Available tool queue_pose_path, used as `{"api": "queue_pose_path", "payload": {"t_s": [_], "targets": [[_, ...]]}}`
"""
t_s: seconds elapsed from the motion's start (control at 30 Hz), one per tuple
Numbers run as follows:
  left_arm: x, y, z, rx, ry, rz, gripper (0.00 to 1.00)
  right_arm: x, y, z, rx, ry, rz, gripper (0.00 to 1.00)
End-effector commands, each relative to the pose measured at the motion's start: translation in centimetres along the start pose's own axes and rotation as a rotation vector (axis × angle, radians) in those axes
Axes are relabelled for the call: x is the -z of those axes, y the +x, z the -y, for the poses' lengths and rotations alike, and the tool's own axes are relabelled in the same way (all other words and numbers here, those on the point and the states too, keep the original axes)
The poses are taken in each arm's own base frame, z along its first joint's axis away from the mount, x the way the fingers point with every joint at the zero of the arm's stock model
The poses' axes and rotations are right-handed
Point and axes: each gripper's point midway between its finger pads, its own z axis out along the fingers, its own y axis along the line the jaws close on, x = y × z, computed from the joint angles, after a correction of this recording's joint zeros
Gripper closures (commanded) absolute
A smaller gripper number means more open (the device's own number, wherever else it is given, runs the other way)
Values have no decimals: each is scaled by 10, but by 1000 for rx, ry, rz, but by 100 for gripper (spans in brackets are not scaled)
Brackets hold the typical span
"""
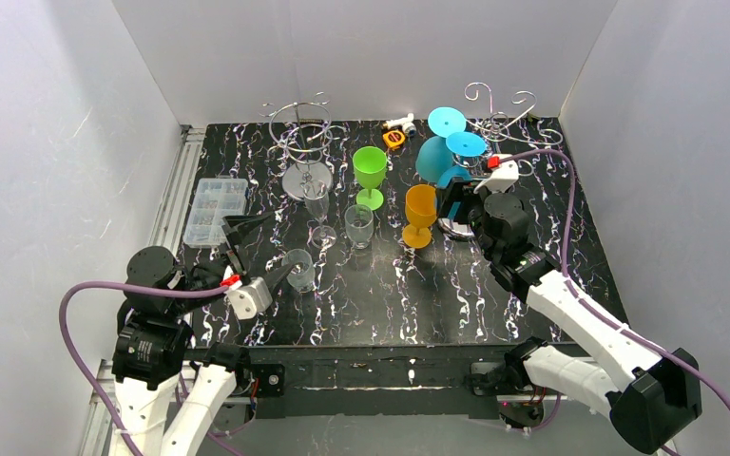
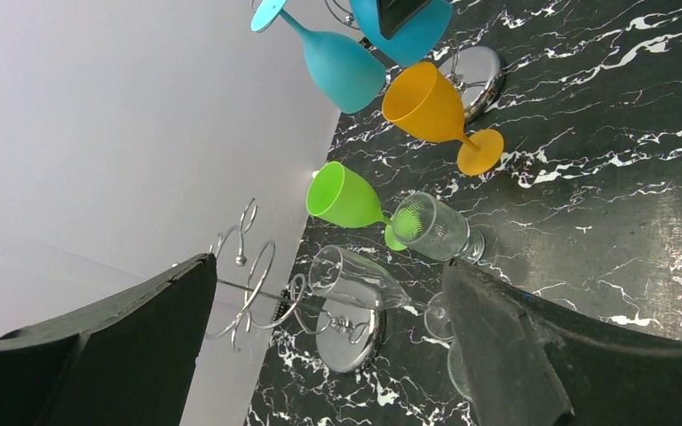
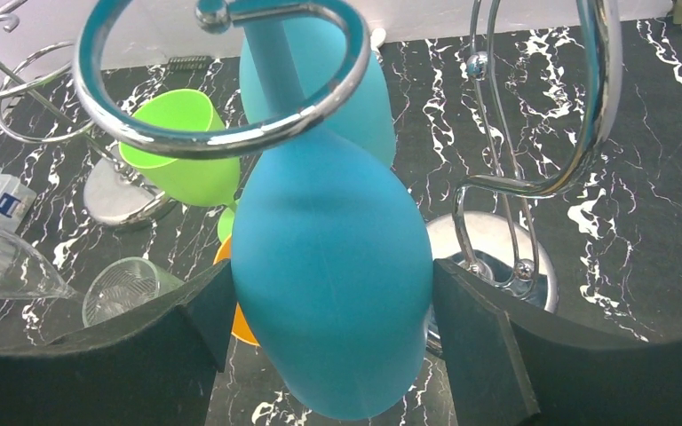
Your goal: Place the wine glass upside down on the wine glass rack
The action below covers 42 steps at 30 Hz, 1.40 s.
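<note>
A blue wine glass (image 3: 329, 266) is bowl-down, its stem still behind a chrome ring (image 3: 231, 133) of the right wine glass rack (image 1: 504, 119). My right gripper (image 3: 330, 293) is shut on its bowl, with a pad against each side. A second blue glass (image 3: 360, 106) hangs just behind it on the same rack. In the top view the held bowl (image 1: 434, 160) is beside the right gripper (image 1: 456, 195). My left gripper (image 1: 264, 249) stands open and empty at the near left, beside a clear glass (image 1: 299, 269).
An empty chrome rack (image 1: 299, 133) with a round base (image 1: 306, 179) stands at the back left. Green (image 1: 370, 171), orange (image 1: 420, 214) and two clear glasses (image 1: 358, 225) (image 1: 320, 204) stand mid-table. A clear plastic box (image 1: 214, 209) lies at the left edge. Small items (image 1: 397, 128) lie at the back.
</note>
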Motion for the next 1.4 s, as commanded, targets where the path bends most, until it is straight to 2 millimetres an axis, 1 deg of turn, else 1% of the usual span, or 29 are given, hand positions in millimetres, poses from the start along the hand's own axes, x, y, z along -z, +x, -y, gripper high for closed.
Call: {"api": "queue_pose_path", "payload": {"t_s": [0.0, 0.13, 0.37, 0.5, 0.7, 0.9, 1.2, 1.37], "targets": [[-4, 7, 2, 20, 15, -8, 2, 1, -38, -14, -11, -58, 98, 63], [-5, 8, 2, 24, 17, -11, 2, 4, -36, -15, 0, -74, 89, 62], [-5, 8, 2, 28, 17, -11, 2, 14, -31, -8, 5, -61, 83, 62], [-6, 7, 1, 28, 17, -7, 2, 21, -24, -3, -6, -55, 76, 62], [-5, 5, 0, 30, 16, -2, 2, 27, -9, 3, -12, -47, 46, 62], [-5, 4, 1, 29, 15, -1, 2, 31, -1, 8, -28, -36, 35, 62], [-5, 4, 1, 30, 16, 0, 2, 32, 4, 10, -43, -29, 31, 62], [-5, 4, 2, 34, 21, 1, 2, 30, 1, 8, -13, -41, 38, 62]]}}
